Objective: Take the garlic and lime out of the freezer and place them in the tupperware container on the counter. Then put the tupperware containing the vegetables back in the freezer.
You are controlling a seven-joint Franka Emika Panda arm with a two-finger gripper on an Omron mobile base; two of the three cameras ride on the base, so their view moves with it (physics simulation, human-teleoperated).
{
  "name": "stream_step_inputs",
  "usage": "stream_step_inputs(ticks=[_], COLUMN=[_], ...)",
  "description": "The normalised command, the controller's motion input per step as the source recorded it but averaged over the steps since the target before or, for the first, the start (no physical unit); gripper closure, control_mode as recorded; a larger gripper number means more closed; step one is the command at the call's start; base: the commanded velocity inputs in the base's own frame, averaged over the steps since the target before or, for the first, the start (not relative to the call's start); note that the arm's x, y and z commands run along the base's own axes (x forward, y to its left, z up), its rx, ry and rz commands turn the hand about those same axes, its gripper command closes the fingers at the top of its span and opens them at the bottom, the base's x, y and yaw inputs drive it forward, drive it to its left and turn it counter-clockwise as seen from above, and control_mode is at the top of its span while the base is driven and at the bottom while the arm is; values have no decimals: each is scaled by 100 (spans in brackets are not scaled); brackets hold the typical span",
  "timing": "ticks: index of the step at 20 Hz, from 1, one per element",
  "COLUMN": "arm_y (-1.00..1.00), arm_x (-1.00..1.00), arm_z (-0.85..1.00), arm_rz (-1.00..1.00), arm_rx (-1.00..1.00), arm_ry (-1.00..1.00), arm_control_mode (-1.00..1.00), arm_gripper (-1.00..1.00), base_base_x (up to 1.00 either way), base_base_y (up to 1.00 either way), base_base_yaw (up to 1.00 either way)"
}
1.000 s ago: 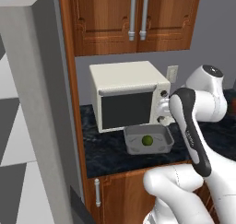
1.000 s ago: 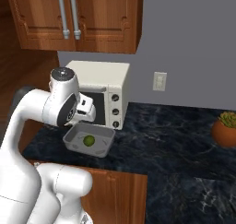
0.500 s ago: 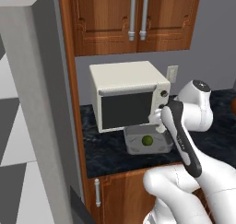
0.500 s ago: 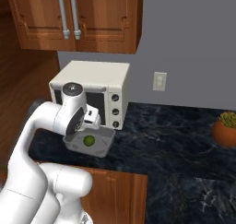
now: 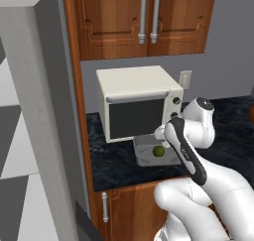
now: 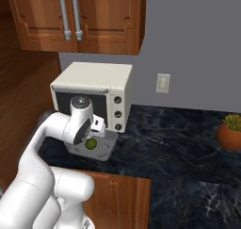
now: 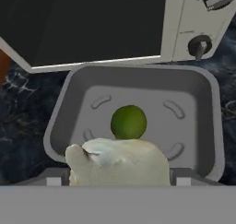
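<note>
Gripper (image 7: pixel 119 184) looks clamped around the garlic (image 7: pixel 120 162) over the tub (image 7: pixel 209 126) with the lime (image 7: pixel 128 121); light, papery, probably crushable.

- The arm (image 5: pixel 198 185) has glossy white, rounded shells.
- A black band (image 5: pixel 186 150) runs along one link.
- A round grey cap (image 6: pixel 79 102) tops a joint.
</note>
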Motion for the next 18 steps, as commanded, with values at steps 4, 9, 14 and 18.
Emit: stream_step_inputs(ticks=[4,9,14,18], arm_y=[0,0,0,0], arm_x=[41,28,19,26], arm_z=[-34,-28,-25,-22], arm_rz=[0,0,0,0], arm_rx=[0,0,0,0], arm_ry=[3,1,0,0], arm_control_mode=[-100,-100,-100,-100], arm_gripper=[100,100,100,100], base_base_x=[0,0,0,0], base_base_y=[0,0,0,0], base_base_yaw=[0,0,0,0])
